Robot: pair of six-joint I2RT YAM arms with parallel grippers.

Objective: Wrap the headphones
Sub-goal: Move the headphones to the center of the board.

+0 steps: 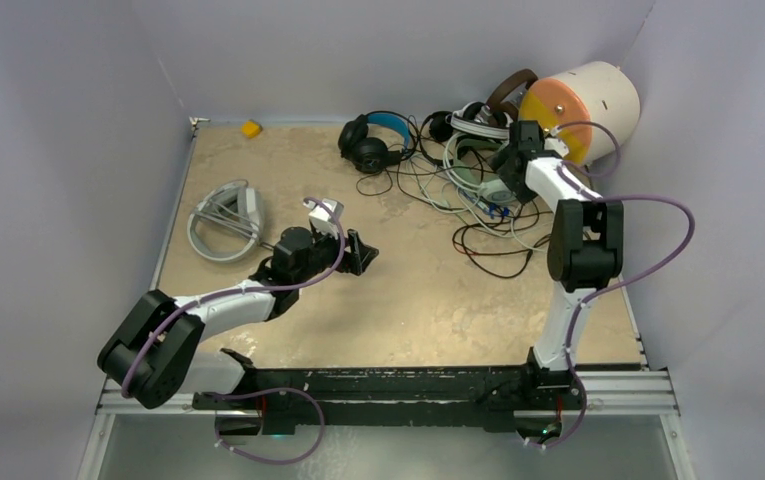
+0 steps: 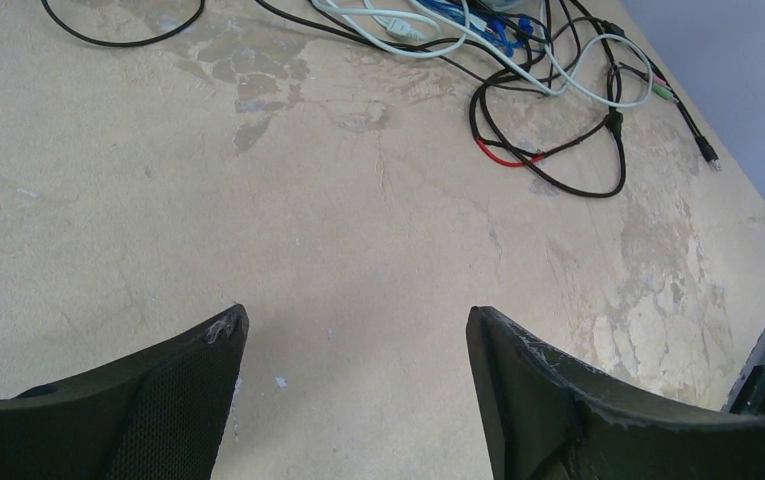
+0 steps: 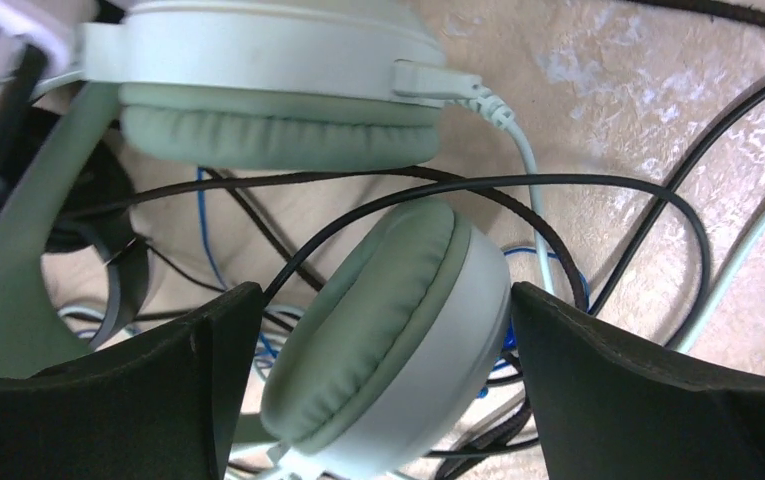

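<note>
The mint-green headphones (image 3: 278, 130) are lying amid tangled cables (image 3: 598, 185) at the table's (image 1: 408, 300) far right; the right hand (image 3: 378, 300) is straddling one ear cup (image 3: 388, 350), released; the left hand (image 2: 353, 315) is hovering released over mid-table.

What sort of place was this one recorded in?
Probably a lab test booth, not a home or shop: a bare tabletop boxed in by plain walls, the left arm and right arm bolted to a rail, and a tangled heap of headphones.
</note>
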